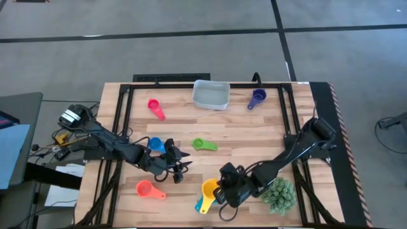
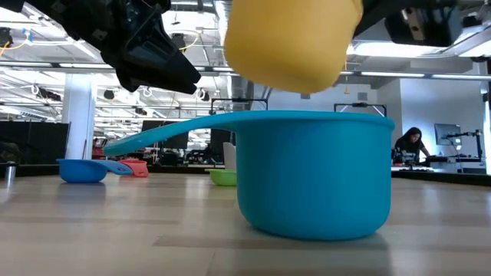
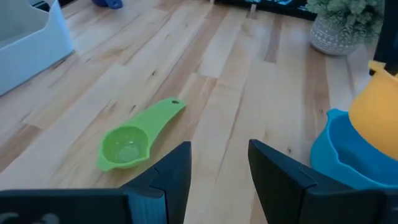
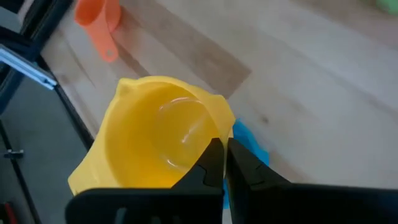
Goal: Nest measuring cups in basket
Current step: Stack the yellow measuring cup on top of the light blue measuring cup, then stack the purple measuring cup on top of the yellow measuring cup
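The right gripper (image 4: 225,163) pinches the smooth yellow cup (image 4: 155,140) by its rim, just above the round teal cup (image 2: 314,172). The left gripper (image 3: 217,171) hangs part open, empty, near the flat-handled green cup (image 3: 134,140).

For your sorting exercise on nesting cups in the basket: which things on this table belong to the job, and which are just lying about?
Belong to the job:
yellow cup, held in the right tool
teal cup
green cup
blue cup
pink cup
purple cup
orange cup
basket

Just lying about:
potted plant
cables beside the table
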